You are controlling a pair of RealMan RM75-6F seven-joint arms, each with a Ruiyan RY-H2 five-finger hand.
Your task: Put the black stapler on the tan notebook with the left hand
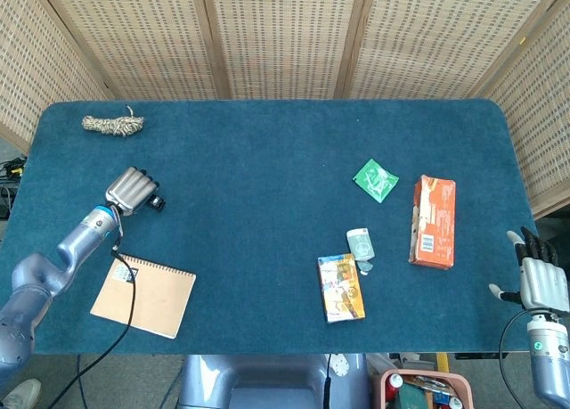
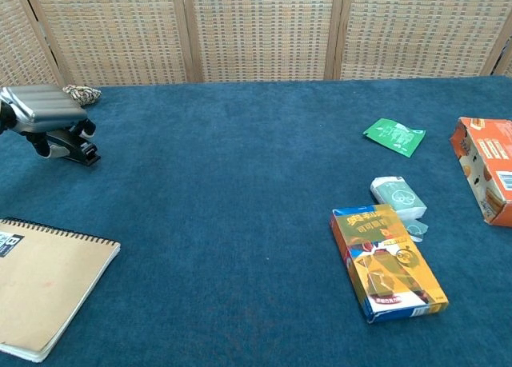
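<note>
My left hand [image 1: 131, 192] [image 2: 42, 117] is at the table's left side, fingers curled over the black stapler [image 1: 156, 202] [image 2: 82, 151]. Only the stapler's end sticks out from under the fingers, tilted, close to the cloth. The tan spiral notebook [image 1: 147, 295] [image 2: 44, 287] lies flat nearer the front edge, a short way from the hand. Beyond the table's right front corner, my right hand [image 1: 540, 282] hangs with fingers apart and nothing in it; the chest view does not show it.
A coil of rope [image 1: 111, 123] [image 2: 80, 93] lies behind the left hand. On the right half are a green packet [image 1: 375, 179], an orange box [image 1: 433, 220], a small white-green pack [image 1: 361, 243] and a colourful box [image 1: 340, 287]. Wicker screens stand behind the blue table [image 1: 258, 186].
</note>
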